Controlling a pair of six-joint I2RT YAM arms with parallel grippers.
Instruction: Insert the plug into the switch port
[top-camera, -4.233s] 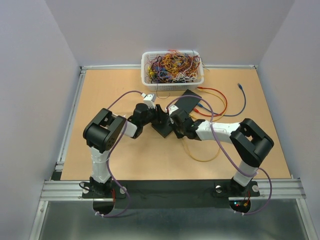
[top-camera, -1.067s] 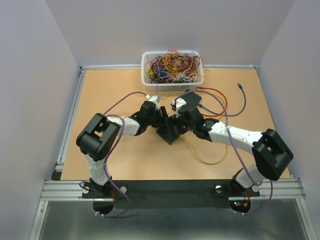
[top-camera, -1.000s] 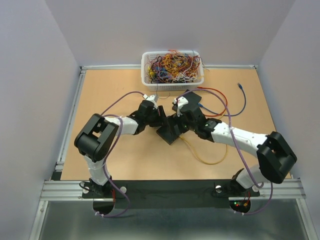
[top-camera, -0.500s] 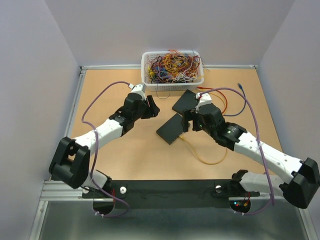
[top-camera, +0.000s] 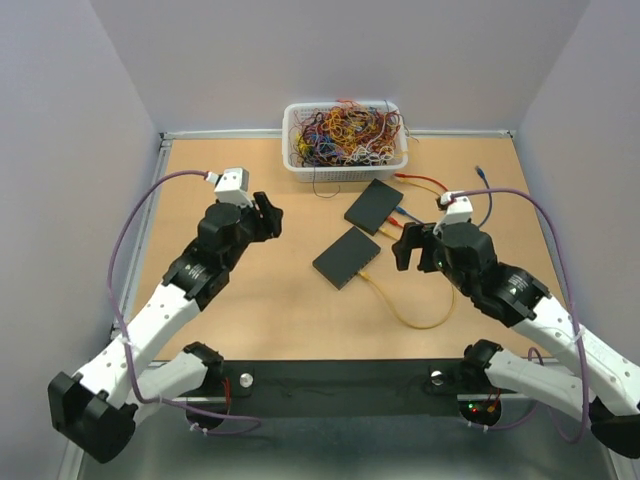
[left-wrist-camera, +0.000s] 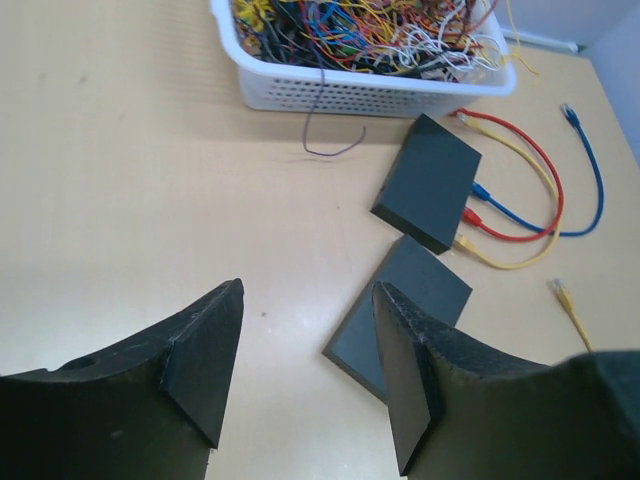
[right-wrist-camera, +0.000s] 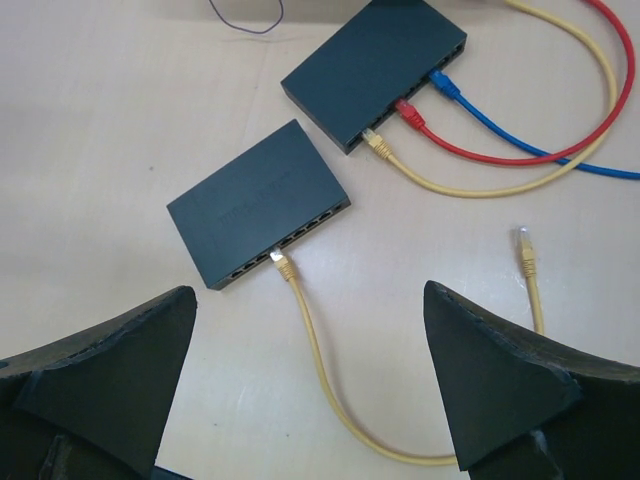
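The nearer black switch (right-wrist-camera: 255, 205) lies flat in the middle of the table (top-camera: 260, 300), also seen from above (top-camera: 347, 257) and past the left fingers (left-wrist-camera: 415, 300). A yellow plug (right-wrist-camera: 283, 263) sits with its tip in a port of the switch's front row. Its yellow cable (right-wrist-camera: 335, 395) loops toward me, and its free end (right-wrist-camera: 524, 245) lies to the right. My left gripper (left-wrist-camera: 307, 290) is open and empty, well left of the switch (top-camera: 270, 217). My right gripper (right-wrist-camera: 310, 295) is wide open above the cable, right of the switch (top-camera: 408, 246).
A second black switch (right-wrist-camera: 375, 70) lies behind the first, with blue, red and yellow plugs in it. Their cables (top-camera: 440, 200) trail right. A white basket (top-camera: 345, 160) of tangled wires stands at the back edge. A loose blue plug (top-camera: 479, 171) lies at back right.
Both arms have drawn back from the switch, the left one to the left and the right one to the right. The switch and the plugged cable stay on the table.
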